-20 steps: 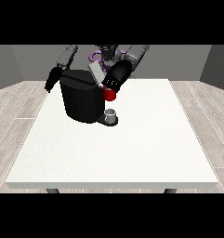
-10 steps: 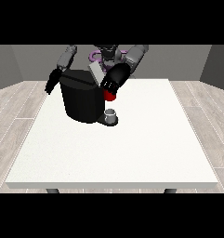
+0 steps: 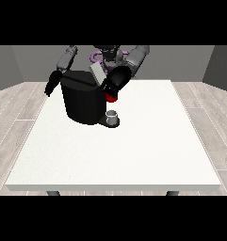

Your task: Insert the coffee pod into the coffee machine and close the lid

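The robot hand at the view's right [image 3: 116,81] was beside the big black coffee machine [image 3: 84,101]; its fingers I could not tell. Closing the lid probably came next.

no readable text, no labels, no brands, no numbers, no signs

A large white rectangular bench [image 3: 124,160] on dark legs stands over a pale wood-plank floor [image 3: 13,113]. A black, boxy coffee machine [image 3: 82,101] sits on the bench's far part, towards the view's left. A small grey cup [image 3: 112,116] stands on the machine's low base, just beside its body.
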`<control>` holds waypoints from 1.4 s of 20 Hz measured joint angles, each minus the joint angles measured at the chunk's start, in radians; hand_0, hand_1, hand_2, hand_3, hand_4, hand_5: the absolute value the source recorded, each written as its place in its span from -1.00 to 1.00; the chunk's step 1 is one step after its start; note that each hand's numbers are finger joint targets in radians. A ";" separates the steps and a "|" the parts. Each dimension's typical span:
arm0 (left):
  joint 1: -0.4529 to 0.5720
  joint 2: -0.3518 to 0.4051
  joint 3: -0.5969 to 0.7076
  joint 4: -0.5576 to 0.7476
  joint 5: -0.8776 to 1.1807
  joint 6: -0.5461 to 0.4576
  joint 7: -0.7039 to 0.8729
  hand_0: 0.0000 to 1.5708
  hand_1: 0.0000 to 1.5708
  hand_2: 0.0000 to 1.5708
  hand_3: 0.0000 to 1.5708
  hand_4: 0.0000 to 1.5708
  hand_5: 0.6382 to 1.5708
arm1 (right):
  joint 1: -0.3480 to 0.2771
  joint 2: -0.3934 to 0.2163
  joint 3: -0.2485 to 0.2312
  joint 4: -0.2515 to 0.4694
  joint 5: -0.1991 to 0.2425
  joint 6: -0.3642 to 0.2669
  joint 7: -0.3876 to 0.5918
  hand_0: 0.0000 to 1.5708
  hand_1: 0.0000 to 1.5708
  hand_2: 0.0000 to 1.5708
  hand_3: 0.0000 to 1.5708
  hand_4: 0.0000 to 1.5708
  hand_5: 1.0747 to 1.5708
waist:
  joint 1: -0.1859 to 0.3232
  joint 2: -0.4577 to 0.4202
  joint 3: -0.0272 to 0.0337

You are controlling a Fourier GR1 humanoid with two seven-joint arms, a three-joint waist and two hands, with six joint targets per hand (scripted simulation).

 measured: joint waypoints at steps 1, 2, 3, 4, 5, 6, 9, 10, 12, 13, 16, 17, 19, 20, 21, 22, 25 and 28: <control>-0.002 0.009 -0.003 -0.004 -0.005 0.003 -0.015 0.33 0.33 0.34 -0.05 -1.00 1.00 | 0.002 -0.005 -0.003 0.001 0.000 0.000 -0.008 -1.00 -1.00 -1.00 -1.00 -0.76 1.00 | 0.000 0.008 0.0004; -0.001 0.011 -0.007 -0.005 -0.009 0.006 -0.029 0.27 0.27 0.30 -0.09 -1.00 1.00 | 0.002 -0.005 -0.003 0.000 0.000 0.001 -0.006 -1.00 -1.00 -1.00 -1.00 -0.79 1.00 | 0.002 0.009 0.0016; 0.002 0.021 -0.007 -0.003 -0.013 0.015 -0.042 0.18 0.18 0.25 -0.12 -1.00 1.00 | 0.006 -0.002 -0.001 -0.008 -0.001 0.002 -0.006 -1.00 -1.00 -1.00 -1.00 -0.80 1.00 | -0.003 0.014 0.0022; 0.001 0.018 -0.012 -0.010 -0.018 0.021 -0.043 0.04 0.04 0.16 -0.16 -1.00 1.00 | 0.007 -0.010 -0.011 0.003 -0.009 0.008 -0.015 -1.00 -1.00 -1.00 -1.00 -0.86 1.00 | 0.001 0.014 0.0026; 0.001 0.018 -0.013 -0.010 -0.023 0.030 -0.051 -0.05 -0.05 0.11 -0.17 -1.00 1.00 | 0.002 -0.006 -0.007 -0.001 -0.004 0.002 -0.005 -1.00 -1.00 -1.00 -1.00 -0.89 1.00 | 0.003 0.016 0.0033; -0.004 0.023 -0.014 -0.011 -0.029 0.037 -0.049 -0.35 -0.35 -0.01 -0.24 -1.00 1.00 | -0.011 -0.004 -0.005 -0.003 0.001 -0.004 0.001 -1.00 -1.00 -1.00 -1.00 -0.78 1.00 | 0.002 0.022 0.0025; -0.002 0.027 -0.024 -0.007 -0.048 0.052 -0.056 -1.00 -1.00 -0.19 -0.35 -1.00 1.00 | -0.009 0.000 -0.001 -0.004 0.008 -0.010 0.008 -1.00 -1.00 -1.00 -1.00 -0.81 1.00 | 0.002 0.019 0.0035; -0.006 0.024 -0.029 -0.009 -0.054 0.052 -0.056 -1.00 -1.00 -0.21 -0.38 -1.00 1.00 | -0.012 -0.001 -0.003 0.002 0.011 -0.015 0.007 -1.00 -1.00 -1.00 -1.00 -0.81 1.00 | 0.006 0.020 0.0033; -0.007 0.025 -0.028 -0.002 -0.057 0.052 -0.057 -1.00 -1.00 -0.28 -0.40 -1.00 1.00 | -0.016 -0.006 -0.007 0.003 0.013 -0.015 0.012 -1.00 -1.00 -1.00 -1.00 -0.85 1.00 | 0.007 0.016 0.0037; -0.005 0.019 -0.030 -0.006 -0.061 0.060 -0.053 -1.00 -1.00 -0.29 -0.42 -1.00 1.00 | -0.011 -0.009 -0.011 0.010 0.011 -0.014 0.003 -1.00 -1.00 -1.00 -1.00 -1.00 1.00 | 0.011 0.013 0.0041; 0.001 0.024 -0.028 -0.003 -0.062 0.062 -0.075 -1.00 -1.00 -0.39 -0.51 -1.00 1.00 | -0.007 -0.016 -0.021 0.010 -0.001 -0.005 0.014 -1.00 -1.00 -1.00 -1.00 -0.89 1.00 | 0.019 0.001 0.0047; 0.002 0.020 -0.031 -0.002 -0.064 0.058 -0.070 -1.00 -1.00 -0.45 -0.58 -1.00 1.00 | 0.000 -0.010 -0.021 0.016 -0.001 -0.010 0.003 -1.00 -1.00 -1.00 -1.00 -0.81 1.00 | 0.021 -0.004 0.0041; 0.006 0.023 -0.029 0.006 -0.067 0.051 -0.063 -1.00 -1.00 -0.58 -0.71 -1.00 1.00 | 0.012 -0.010 -0.021 0.019 -0.007 0.000 -0.006 -1.00 -1.00 -1.00 -1.00 -0.82 1.00 | 0.020 -0.016 0.0032; 0.013 0.018 -0.029 0.007 -0.068 0.053 -0.060 -1.00 -1.00 -0.62 -0.75 -1.00 1.00 | 0.018 -0.013 -0.025 0.026 -0.010 0.002 -0.005 -1.00 -1.00 -1.00 -1.00 -1.00 1.00 | 0.028 -0.025 0.0026; 0.015 0.015 -0.027 0.012 -0.067 0.046 -0.055 -1.00 -1.00 -0.72 -0.81 -1.00 1.00 | 0.021 -0.002 -0.020 0.028 -0.006 -0.006 0.003 -1.00 -1.00 -1.00 -1.00 -1.00 1.00 | 0.034 -0.038 0.0021; 0.019 0.002 -0.028 0.014 -0.067 0.042 -0.041 -1.00 -1.00 -1.00 -0.81 -1.00 1.00 | 0.031 0.008 -0.013 0.036 -0.001 -0.013 0.004 -1.00 -1.00 -1.00 -1.00 -1.00 1.00 | 0.042 -0.055 0.0017; 0.052 -0.042 -0.030 0.007 -0.062 0.041 -0.009 -1.00 -1.00 -1.00 -0.93 -1.00 1.00 | 0.056 0.007 -0.033 0.068 -0.017 -0.010 -0.011 -1.00 -1.00 -1.00 -1.00 -1.00 1.00 | 0.077 -0.105 0.0013; 0.123 -0.086 -0.037 0.000 -0.048 0.027 -0.015 -1.00 -1.00 -0.89 -1.00 -1.00 1.00 | 0.105 -0.005 -0.051 0.094 -0.032 0.003 -0.016 -1.00 -1.00 -1.00 -1.00 -1.00 1.00 | 0.124 -0.180 0.0010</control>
